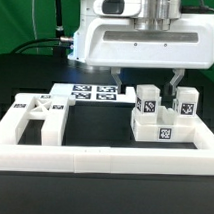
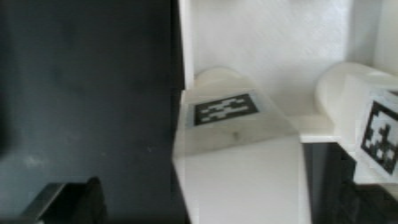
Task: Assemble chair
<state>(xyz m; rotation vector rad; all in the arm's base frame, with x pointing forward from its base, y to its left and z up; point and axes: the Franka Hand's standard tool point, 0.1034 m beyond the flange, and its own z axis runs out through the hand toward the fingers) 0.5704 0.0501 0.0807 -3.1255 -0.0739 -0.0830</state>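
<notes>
Chair posts (image 1: 147, 99) under gaping, empty claw (image 1: 148, 78); border rail (image 1: 103, 155) in front.

Smooth white plastic chair parts (image 1: 144, 124), matt black table (image 1: 102, 201)

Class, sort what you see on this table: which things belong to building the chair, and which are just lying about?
For the job:
cross-braced side
tagged block
post
second post
tool, open above them

Lying about:
marker board
long border rail
</notes>
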